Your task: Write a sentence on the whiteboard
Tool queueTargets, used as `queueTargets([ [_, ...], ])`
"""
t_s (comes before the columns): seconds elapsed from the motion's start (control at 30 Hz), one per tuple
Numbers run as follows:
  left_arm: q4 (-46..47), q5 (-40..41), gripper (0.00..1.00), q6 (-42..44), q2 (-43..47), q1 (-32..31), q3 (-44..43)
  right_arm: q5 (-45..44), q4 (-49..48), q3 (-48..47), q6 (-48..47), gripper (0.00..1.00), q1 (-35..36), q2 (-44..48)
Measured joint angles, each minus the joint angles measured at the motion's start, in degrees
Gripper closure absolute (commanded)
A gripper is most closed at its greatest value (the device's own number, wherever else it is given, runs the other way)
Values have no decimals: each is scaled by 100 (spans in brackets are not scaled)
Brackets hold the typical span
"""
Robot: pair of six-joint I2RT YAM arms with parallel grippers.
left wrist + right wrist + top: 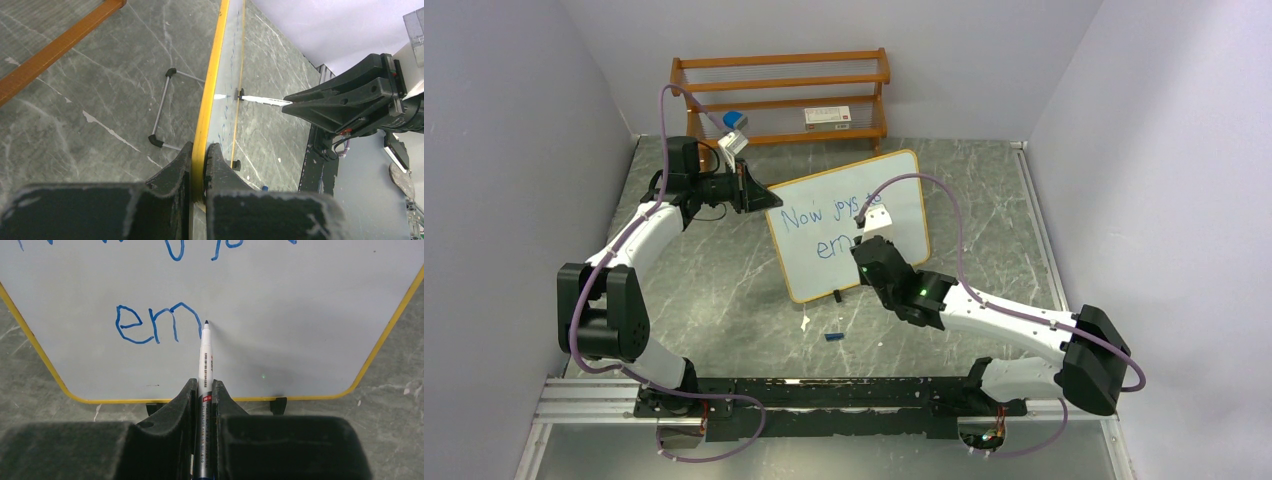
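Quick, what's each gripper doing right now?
Left gripper: shut on the whiteboard edge.
Right gripper: shut on the marker.

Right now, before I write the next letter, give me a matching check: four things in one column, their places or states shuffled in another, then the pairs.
Things:
1. marker
2. whiteboard
3. small blue piece
4. wooden rack

Places or states:
A. at the far edge of the table
B. edge clamped in the left jaws
C. held in the right jaws, tip toward the board
D. lying on the table in front of the board

Pairs: 1-C, 2-B, 3-D, 4-A
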State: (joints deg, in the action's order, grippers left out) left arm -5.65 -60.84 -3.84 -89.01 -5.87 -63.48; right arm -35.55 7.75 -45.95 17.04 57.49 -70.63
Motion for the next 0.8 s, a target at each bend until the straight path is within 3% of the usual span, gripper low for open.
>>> queueTargets([
  [0.8,0,0,95,0,0,0,0,2,-466,-129,-339,100,-184,-155],
])
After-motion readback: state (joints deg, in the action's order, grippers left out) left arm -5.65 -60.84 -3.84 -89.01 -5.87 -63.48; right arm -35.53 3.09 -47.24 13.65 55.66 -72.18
